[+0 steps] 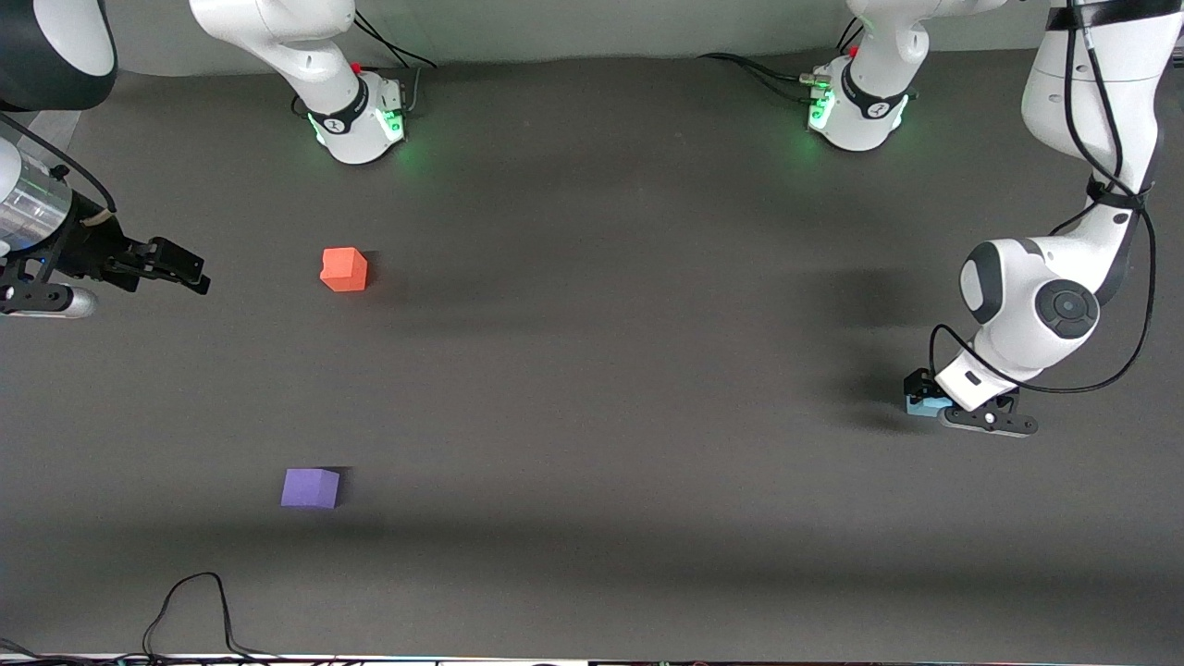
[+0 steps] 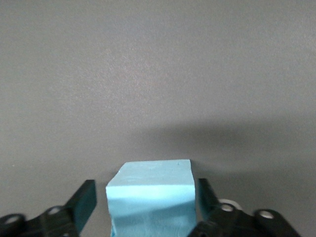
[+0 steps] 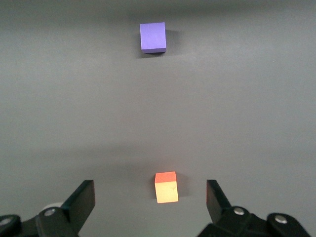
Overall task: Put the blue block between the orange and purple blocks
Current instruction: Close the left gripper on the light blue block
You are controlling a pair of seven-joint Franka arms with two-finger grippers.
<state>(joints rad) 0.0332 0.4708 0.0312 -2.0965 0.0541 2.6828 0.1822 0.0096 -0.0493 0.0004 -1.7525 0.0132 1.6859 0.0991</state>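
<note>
The light blue block (image 1: 925, 405) sits on the dark table near the left arm's end. My left gripper (image 1: 928, 396) is down around it. In the left wrist view the blue block (image 2: 153, 197) lies between the open fingers, with a gap on one side and the other finger (image 2: 206, 192) close to it. The orange block (image 1: 344, 269) and the purple block (image 1: 310, 487) lie toward the right arm's end, the purple one nearer the camera. My right gripper (image 1: 190, 268) hovers open and empty beside the orange block. Its wrist view shows the orange block (image 3: 166, 187) and the purple block (image 3: 152, 37).
The two arm bases (image 1: 356, 120) (image 1: 856, 111) stand along the table's back edge. A black cable (image 1: 199, 601) loops onto the table at the front edge, nearer the camera than the purple block. The left arm's wrist (image 1: 1036, 305) hangs over the blue block's area.
</note>
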